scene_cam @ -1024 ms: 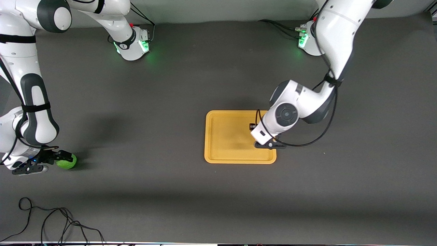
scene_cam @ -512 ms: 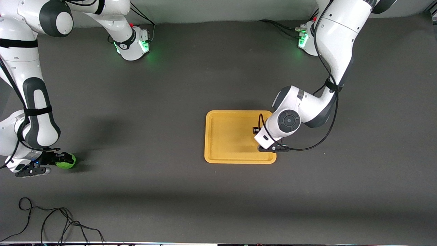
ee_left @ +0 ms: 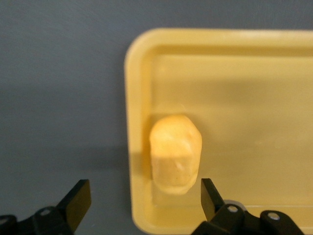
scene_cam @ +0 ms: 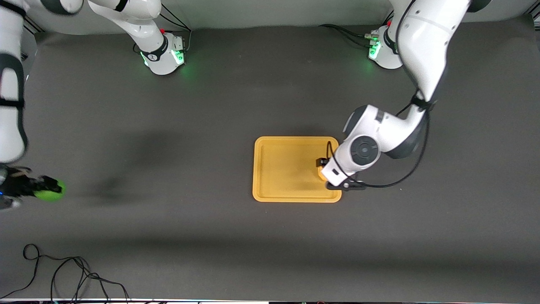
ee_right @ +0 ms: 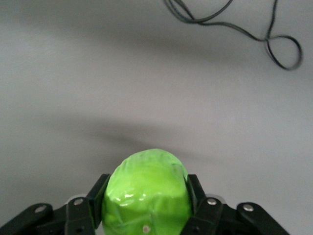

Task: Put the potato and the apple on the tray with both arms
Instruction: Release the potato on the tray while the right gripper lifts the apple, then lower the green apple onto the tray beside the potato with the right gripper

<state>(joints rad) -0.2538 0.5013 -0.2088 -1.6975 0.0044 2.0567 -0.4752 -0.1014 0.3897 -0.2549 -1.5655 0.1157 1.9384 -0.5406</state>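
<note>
Dark grey matting covers the table [scene_cam: 211,105], with a loose black cable [scene_cam: 63,274] coiled at the lower left of the front view.

Just right of that view's centre lies the tray [scene_cam: 287,169], flat, stiff plastic with a low rim.

On the tray, beside its edge toward the left arm's end of the table, rests the potato [ee_left: 175,152]. It looks light, firm and bumpy enough to grip across its narrow middle. The left gripper [ee_left: 142,205] hangs above it with its fingers spread wide, one over the mat and one over the tray, touching nothing.

At the left edge of the front view the apple [ee_right: 146,188] sits pinched between the right gripper [ee_right: 146,210] fingers, over bare mat and well apart from the tray. Its skin looks glossy and rounded, so I judge it could slip; the hold across its widest part seems sound.
</note>
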